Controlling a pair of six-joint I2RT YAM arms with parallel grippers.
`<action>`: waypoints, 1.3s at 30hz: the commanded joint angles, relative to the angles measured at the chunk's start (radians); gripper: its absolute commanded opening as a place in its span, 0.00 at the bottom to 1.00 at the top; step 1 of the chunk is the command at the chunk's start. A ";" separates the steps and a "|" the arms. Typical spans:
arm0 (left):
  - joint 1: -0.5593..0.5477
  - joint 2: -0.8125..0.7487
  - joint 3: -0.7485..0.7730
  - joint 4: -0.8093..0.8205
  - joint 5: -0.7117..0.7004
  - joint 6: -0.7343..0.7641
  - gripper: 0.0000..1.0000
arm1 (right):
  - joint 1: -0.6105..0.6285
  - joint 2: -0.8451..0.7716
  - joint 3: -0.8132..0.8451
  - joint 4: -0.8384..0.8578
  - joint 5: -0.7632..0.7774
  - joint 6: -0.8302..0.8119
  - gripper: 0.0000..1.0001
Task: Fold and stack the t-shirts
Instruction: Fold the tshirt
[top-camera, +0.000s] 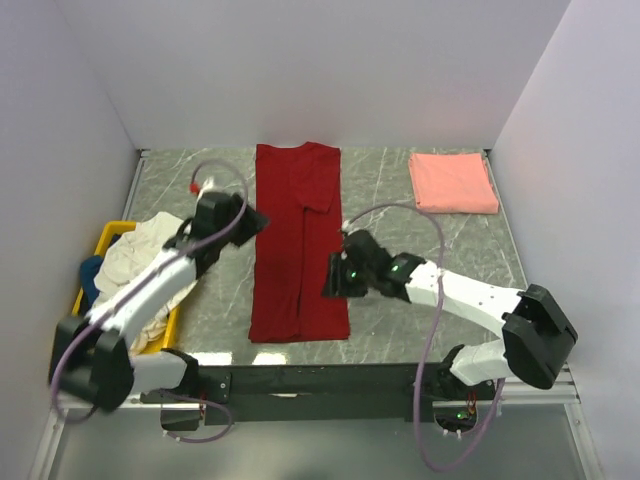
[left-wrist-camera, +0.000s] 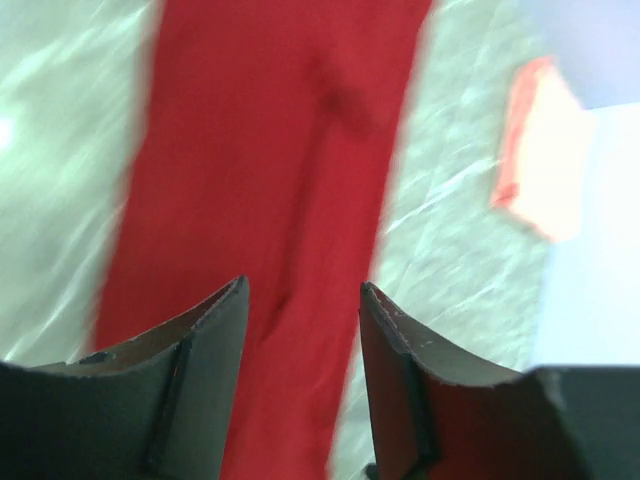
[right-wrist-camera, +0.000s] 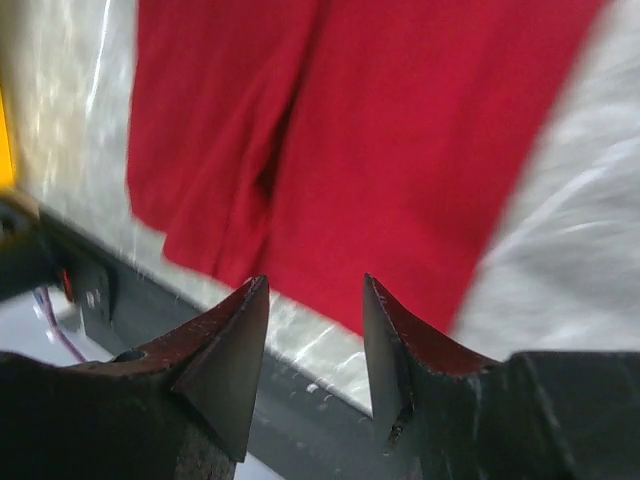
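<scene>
The dark red t-shirt (top-camera: 298, 245) lies flat as a long narrow strip down the middle of the table, its sides folded in. It also shows in the left wrist view (left-wrist-camera: 270, 180) and the right wrist view (right-wrist-camera: 380, 130). My left gripper (top-camera: 255, 222) is open and empty at the strip's left edge, seen in its own view (left-wrist-camera: 303, 287). My right gripper (top-camera: 331, 281) is open and empty over the strip's near right edge, seen in its own view (right-wrist-camera: 315, 282). The salmon-pink t-shirt (top-camera: 452, 181) lies folded at the far right. The cream-white t-shirt (top-camera: 135, 260) and a blue one (top-camera: 90, 272) sit in the bin.
A yellow plastic bin (top-camera: 108, 238) stands at the left edge of the marble table (top-camera: 420, 250). White walls close in the table on three sides. The black front rail (right-wrist-camera: 300, 400) runs along the near edge.
</scene>
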 joint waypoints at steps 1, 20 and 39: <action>-0.013 -0.224 -0.219 -0.086 -0.111 -0.100 0.52 | 0.154 -0.039 0.007 0.023 0.167 0.074 0.49; -0.099 -0.572 -0.579 -0.300 -0.213 -0.240 0.49 | 0.498 0.341 0.282 -0.120 0.466 0.165 0.47; -0.364 -0.535 -0.608 -0.311 -0.251 -0.394 0.48 | 0.483 0.328 0.156 0.009 0.338 0.194 0.29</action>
